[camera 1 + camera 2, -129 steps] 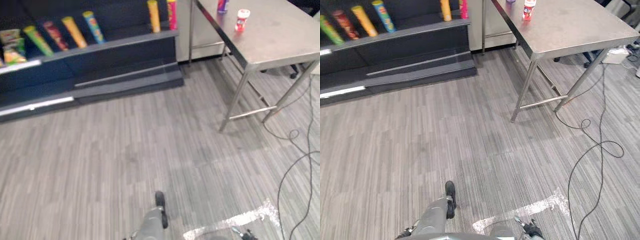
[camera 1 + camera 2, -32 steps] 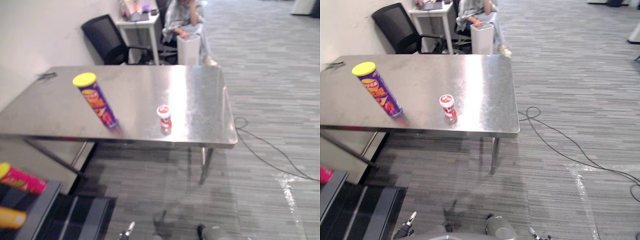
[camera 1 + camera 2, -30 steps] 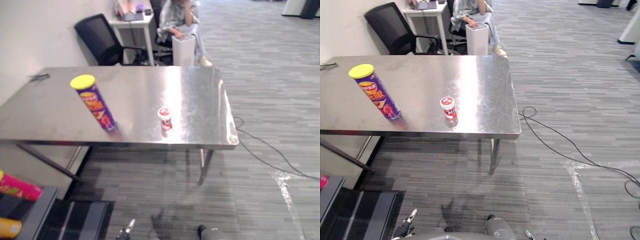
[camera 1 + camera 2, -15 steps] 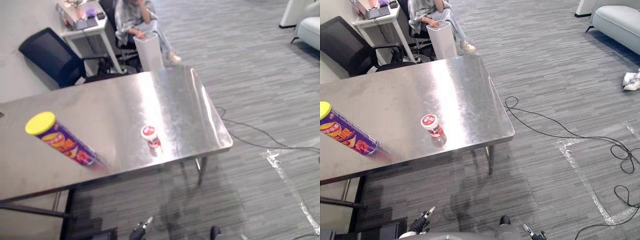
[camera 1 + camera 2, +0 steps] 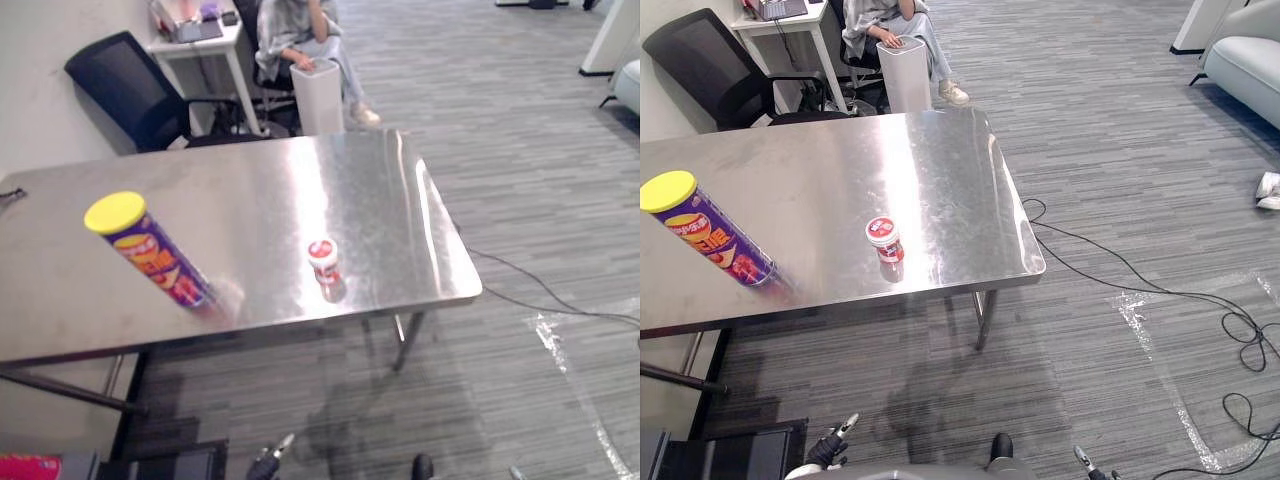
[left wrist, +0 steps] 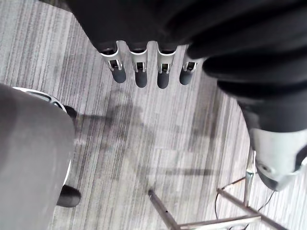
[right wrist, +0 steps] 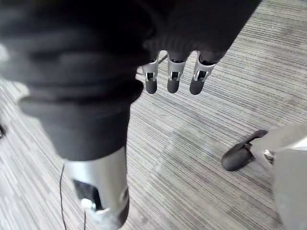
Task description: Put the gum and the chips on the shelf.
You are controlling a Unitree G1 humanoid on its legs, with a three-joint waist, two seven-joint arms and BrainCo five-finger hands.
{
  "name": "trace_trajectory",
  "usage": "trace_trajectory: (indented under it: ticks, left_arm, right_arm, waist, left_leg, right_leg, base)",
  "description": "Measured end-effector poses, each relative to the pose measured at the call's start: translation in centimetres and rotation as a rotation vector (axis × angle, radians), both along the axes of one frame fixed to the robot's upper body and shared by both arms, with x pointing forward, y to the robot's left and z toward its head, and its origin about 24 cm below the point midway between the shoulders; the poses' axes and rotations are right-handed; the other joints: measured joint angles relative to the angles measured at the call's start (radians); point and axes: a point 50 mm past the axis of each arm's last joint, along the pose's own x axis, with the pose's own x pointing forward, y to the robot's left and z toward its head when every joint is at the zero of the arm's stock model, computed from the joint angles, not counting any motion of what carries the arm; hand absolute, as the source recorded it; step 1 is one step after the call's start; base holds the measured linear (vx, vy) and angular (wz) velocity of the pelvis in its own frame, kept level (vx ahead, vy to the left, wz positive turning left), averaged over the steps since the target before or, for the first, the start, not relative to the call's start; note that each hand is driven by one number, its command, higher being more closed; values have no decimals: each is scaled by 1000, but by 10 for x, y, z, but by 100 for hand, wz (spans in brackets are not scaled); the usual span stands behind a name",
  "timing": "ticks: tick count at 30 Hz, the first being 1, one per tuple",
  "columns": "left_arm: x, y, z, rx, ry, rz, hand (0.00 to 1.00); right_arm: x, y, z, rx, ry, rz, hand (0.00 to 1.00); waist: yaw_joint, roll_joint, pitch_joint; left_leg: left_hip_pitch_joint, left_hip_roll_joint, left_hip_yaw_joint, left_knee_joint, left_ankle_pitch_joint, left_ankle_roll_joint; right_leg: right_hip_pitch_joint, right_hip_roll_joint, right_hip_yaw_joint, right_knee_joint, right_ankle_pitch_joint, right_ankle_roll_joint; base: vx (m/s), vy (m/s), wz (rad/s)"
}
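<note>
A purple chips can [image 5: 150, 256] with a yellow lid stands on the steel table [image 5: 250, 195], towards its left. A small red-and-white gum tub [image 5: 323, 262] stands upright near the table's front edge, to the right of the can. My left hand [image 6: 139, 67] hangs low over the floor with its fingers straight and nothing in it. In the right wrist view my right hand [image 7: 171, 76] also hangs over the floor, fingers straight and empty. Both hands are well short of the table.
A black office chair [image 5: 125, 88] and a white bin [image 5: 320, 88] stand behind the table. A person [image 5: 295, 30] sits there at a small white desk. A pale sofa [image 5: 1240, 50] is at the far right. A shelf corner with a pink can [image 5: 30, 466] is at the lower left.
The camera has turned from the shelf to the table and keeps shifting. The can and the gum tub have not moved on the table. Both hands still hang empty.
</note>
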Motion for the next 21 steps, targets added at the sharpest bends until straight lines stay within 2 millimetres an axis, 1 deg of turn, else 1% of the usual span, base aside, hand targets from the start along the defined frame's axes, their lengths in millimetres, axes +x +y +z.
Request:
trace_trajectory:
  ticks: [2, 3, 4, 5, 6, 7, 8, 9, 10, 11, 12, 13, 15, 16, 17, 18, 19, 21]
  left_arm:
    - [-4, 3, -1, 2, 16, 22, 0]
    - [-5, 3, -1, 2, 18, 24, 0]
    - [-7, 3, -1, 3, 22, 26, 0]
    - [-8, 3, -1, 3, 25, 26, 0]
    - [-8, 3, -1, 3, 25, 26, 0]
    - [-9, 4, -1, 3, 27, 27, 0]
    - [-10, 4, -1, 4, 27, 26, 0]
    - [-10, 4, -1, 6, 22, 22, 0]
    - [-10, 4, -1, 7, 19, 21, 0]
    - [-10, 4, 0, 7, 17, 20, 0]
    - [-9, 3, 0, 6, 10, 14, 0]
    - [-8, 3, 0, 7, 4, 10, 0]
    - [-6, 2, 1, 5, -10, -8, 0]
    - [-6, 2, 1, 5, -12, -7, 0]
    - [-7, 2, 1, 4, -11, -11, 0]
    - [-7, 2, 2, 6, -15, -15, 0]
    - [-7, 3, 2, 7, -19, -17, 0]
    - [-9, 5, 3, 11, -16, -46, 0]
  right_arm:
    - [14, -22, 11, -72, -46, -10, 0]
    - [18, -30, 15, -98, -59, -7, 0]
    - [27, -44, 24, -154, -85, 1, 0]
    - [39, -62, 38, -232, -120, 26, 0]
    - [47, -69, 46, -273, -138, 49, 0]
    - [64, -84, 66, -379, -178, 122, 0]
    - [81, -94, 86, -487, -203, 208, 0]
    - [101, -101, 109, -601, -249, 295, 0]
    - [111, -101, 121, -647, -284, 327, 0]
    - [125, -100, 139, -729, -325, 395, 0]
    - [144, -90, 169, -853, -418, 504, 0]
    - [151, -85, 180, -895, -454, 542, 0]
    - [166, -72, 208, -1012, -552, 629, 0]
    - [169, -68, 215, -1034, -574, 649, 0]
    - [174, -60, 225, -1062, -625, 689, 0]
    - [179, -48, 236, -1085, -685, 741, 0]
    - [182, -41, 242, -1098, -721, 765, 0]
    - [189, -17, 259, -1123, -843, 871, 0]
  waist:
    - [0, -1, 0]
    - [-1, 0, -1]
    - [-1, 2, -2]
    - [-1, 4, -3]
    - [-1, 4, -3]
    - [-3, 8, -6]
    - [-3, 8, -6]
    - [-4, 8, -6]
    - [-4, 9, -6]
    - [-5, 9, -6]
    - [-6, 9, -6]
    - [-5, 8, -6]
    - [-3, 6, -7]
    - [-3, 6, -7]
    - [-3, 6, -6]
    - [-4, 4, -7]
    - [-3, 2, -6]
    - [-3, -3, -5]
  left_leg:
    - [1, -1, 0, -8, 0, 0]
    - [1, -1, 0, -8, 0, 0]
    - [0, -2, 0, -9, 0, 0]
    - [-3, -2, 0, -10, 0, 0]
    - [-5, -2, 0, -10, 0, 0]
    - [-6, -2, 1, -10, 0, 0]
    - [-6, -1, 1, -10, 0, 0]
    - [-6, 0, 0, -10, 0, 0]
    - [-6, 0, 0, -10, 0, 0]
    - [-6, 0, 0, -10, 0, 0]
    - [-6, 0, 0, -9, 0, 0]
    - [-7, 0, 0, -8, 0, 0]
    - [-7, -2, -1, -5, 0, 0]
    - [-7, -4, -2, -3, 1, 1]
    - [-9, -6, -4, 5, 1, 1]
    - [-18, -10, -5, 17, 2, 2]
    - [-22, -12, -6, 22, 2, 2]
    - [-26, -15, -13, 33, 2, 3]
  right_leg:
    - [-4, -1, 0, 0, 3, 0]
    - [-5, -1, 0, 0, 3, 0]
    - [-8, -1, 1, 0, 3, 0]
    - [-13, -1, 2, 0, 3, 0]
    - [-14, -1, 2, 0, 3, 0]
    - [-17, -1, 5, 0, 3, 0]
    - [-18, 1, 8, 0, 3, 0]
    - [-19, 2, 11, 0, 3, 0]
    - [-20, 2, 12, 0, 3, 0]
    - [-22, 3, 16, 0, 3, 0]
    - [-25, 4, 21, 2, 3, 0]
    - [-25, 4, 21, 6, 3, 0]
    - [-22, 1, 18, 6, 4, 1]
    - [-21, -1, 17, 6, 4, 1]
    - [-18, -5, 17, 6, 4, 1]
    - [-19, -11, 17, 6, 5, 2]
    - [-20, -13, 17, 6, 5, 3]
    - [-18, -18, 16, 6, 5, 4]
  base:
    - [-45, -12, -2]
    - [-33, -11, -3]
    - [0, 0, 0]
    - [-20, -13, -3]
    - [-5, -12, -5]
    - [8, -13, -7]
    - [14, -15, -9]
    - [11, -14, -8]
    - [8, -13, -8]
    - [4, -12, -10]
    - [5, -11, -9]
    - [8, -9, -5]
    - [3, -1, 2]
    - [-2, 5, 5]
    - [0, 0, 0]
    - [0, 0, 0]
    - [0, 0, 0]
    - [-33, -7, 3]
